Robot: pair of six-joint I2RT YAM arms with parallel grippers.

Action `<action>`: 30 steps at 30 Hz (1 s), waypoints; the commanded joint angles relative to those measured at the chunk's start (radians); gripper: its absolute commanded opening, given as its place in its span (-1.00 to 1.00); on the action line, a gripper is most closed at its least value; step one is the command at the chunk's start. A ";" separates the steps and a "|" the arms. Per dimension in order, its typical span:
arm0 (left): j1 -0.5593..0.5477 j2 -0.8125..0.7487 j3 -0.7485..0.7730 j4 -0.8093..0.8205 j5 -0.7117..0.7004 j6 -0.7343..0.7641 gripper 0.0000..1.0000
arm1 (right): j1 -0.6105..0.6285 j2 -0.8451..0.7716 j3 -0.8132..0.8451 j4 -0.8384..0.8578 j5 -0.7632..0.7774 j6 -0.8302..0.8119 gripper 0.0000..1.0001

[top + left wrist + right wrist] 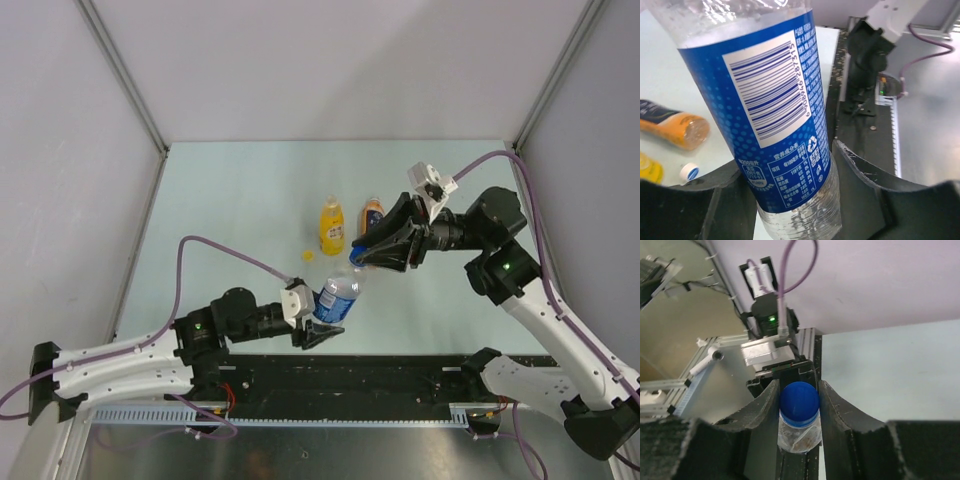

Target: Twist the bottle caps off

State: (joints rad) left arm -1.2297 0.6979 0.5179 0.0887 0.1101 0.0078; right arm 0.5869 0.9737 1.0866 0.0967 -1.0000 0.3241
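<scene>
One blue cap (799, 399) was left to do, screwed on the neck of the clear bottle (775, 100), which was held off the table (230, 200) between the two arms. Right gripper (368, 252) was pinching that cap, one finger pressed on each side. Left gripper (325, 318) was clamped on the bottle's lower body, below the blue label.

Key relation: the bottle's long axis slanted from the left gripper at the near side up toward the far right, with the cap end pointing straight into the right gripper. In the right wrist view the cap top faced the camera, so the cap's axis looked lined up with that wrist. My read is that a wrist roll would turn the cap while the left arm braces the body. The right arm was the one on the cap and the left arm was nowhere near it.

Counts:
- Three bottles: the clear one in hand, plus a yellow bottle (331, 226) and an orange bottle (372, 213) side by side on the table just beyond the grippers.
- Three caps: the blue one on its bottle, a yellow cap (308, 255) loose on the table near the yellow bottle, and a white cap (689, 171) loose, seen only in the left wrist view.

Probably two of the three were done.
</scene>
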 commanded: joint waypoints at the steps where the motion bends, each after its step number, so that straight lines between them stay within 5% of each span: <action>1: 0.013 -0.054 0.017 0.144 0.351 0.043 -1.00 | -0.010 0.000 -0.031 0.055 -0.093 -0.072 -1.00; 9: 0.027 -0.054 0.038 0.165 0.584 0.043 -1.00 | 0.004 -0.025 -0.048 0.098 -0.204 -0.134 -1.00; 17: 0.033 -0.031 0.034 0.165 0.540 0.038 -1.00 | 0.028 -0.040 -0.049 0.075 -0.154 -0.169 -0.95; 30: 0.065 -0.005 -0.007 0.089 0.283 0.046 -1.00 | 0.029 -0.093 -0.048 0.054 -0.045 -0.158 0.67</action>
State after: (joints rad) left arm -1.1728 0.6865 0.5114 0.1150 0.4435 0.0093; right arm 0.6216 0.8974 1.0405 0.1589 -1.1114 0.1963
